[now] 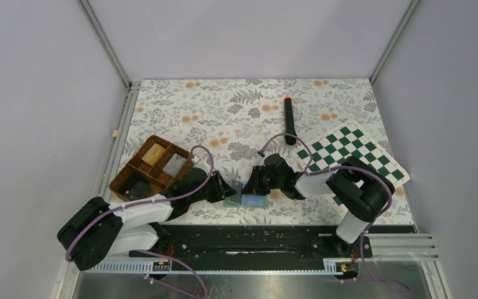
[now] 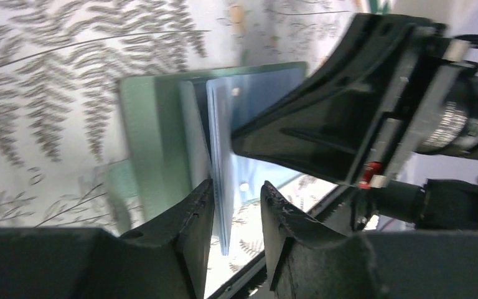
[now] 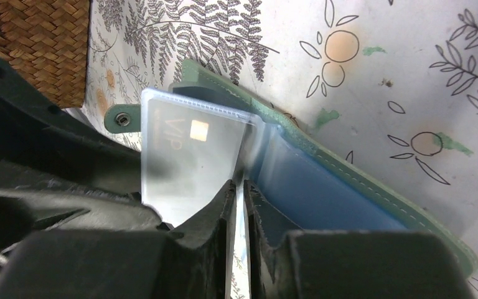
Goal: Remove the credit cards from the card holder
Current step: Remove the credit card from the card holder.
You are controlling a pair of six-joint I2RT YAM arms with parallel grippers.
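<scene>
**Item 1, card holder** (image 1: 253,201): sage-green bifold lying open on the floral table (image 1: 348,99), at the middle of the near edge, between the 2 grippers. The inner panel is light blue, and the clear sleeves stand up from the fold.

**Item 2, credit card** (image 3: 187,156): silvery grey, with a chip and the lettering "VIP". It sits inside a clear sleeve (image 3: 162,106) of the card holder, tilted up off the blue panel.

**Item 3, grey card** (image 1: 173,163): flat in a right-hand compartment of the wicker tray (image 1: 131,161), which stands near the left edge. A yellowish block (image 1: 154,153) occupies the compartment beside it.

**Item 4, left gripper** (image 2: 236,212): low over the holder's left half, jaws partly apart. The lower edge of the sleeves runs between the fingers and lies against 1 of them, with cloth showing in the gap beside the other.

**Item 5, right gripper** (image 3: 241,205): at the fold from the right, just beside the left gripper. The jaws are narrow (barely a slit), with 1 thin clear leaf in the slit; whether it is pinched I cannot tell.

**Item 6, chessboard** (image 1: 348,152): green and white, at the right edge.

**Item 7, black stick** (image 1: 289,121): red-tipped, toward the far edge, well apart from the holder.
</scene>
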